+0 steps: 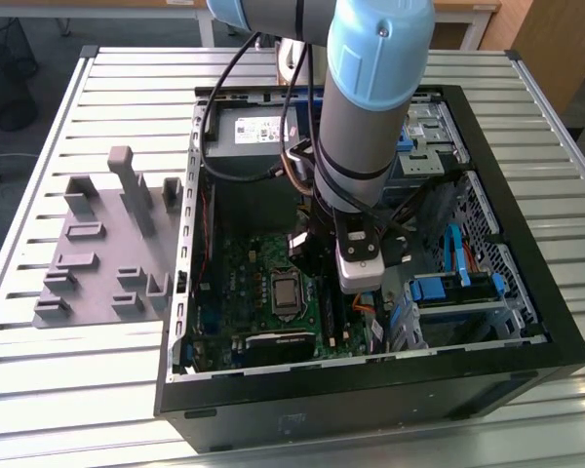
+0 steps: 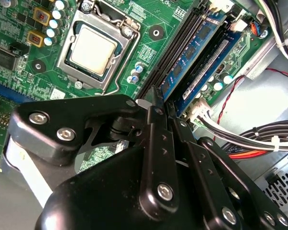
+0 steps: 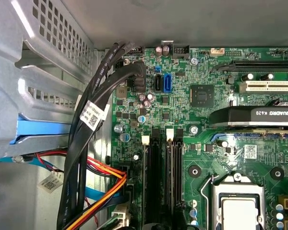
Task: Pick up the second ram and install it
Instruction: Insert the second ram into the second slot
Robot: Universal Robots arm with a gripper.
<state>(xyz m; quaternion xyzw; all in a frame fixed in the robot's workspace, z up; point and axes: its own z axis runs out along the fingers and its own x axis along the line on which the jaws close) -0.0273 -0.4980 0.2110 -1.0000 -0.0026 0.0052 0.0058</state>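
1. The gripper (image 2: 159,103) has its fingers drawn together with nothing visibly between them, tips over the memory slots (image 2: 182,52).
2. The second ram (image 2: 194,45) stands in the slots just beyond the fingertips, beside another stick (image 2: 209,67).

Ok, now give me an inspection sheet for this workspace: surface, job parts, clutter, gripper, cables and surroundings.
Surface: slatted metal table, carrying an open computer case.
Job's things: second ram, a blue-green stick standing upright among the memory slots beside the processor socket; another stick stands alongside it.
Clutter: grey fixture tray on the table, at the exterior view's left of the case; nothing seen in it.
Gripper: gripper is down inside the case, its tip at the near end of the second ram.
Cables: black bundle and coloured wires run beside the motherboard, off the slots.
Surroundings: wooden furniture beyond the table.
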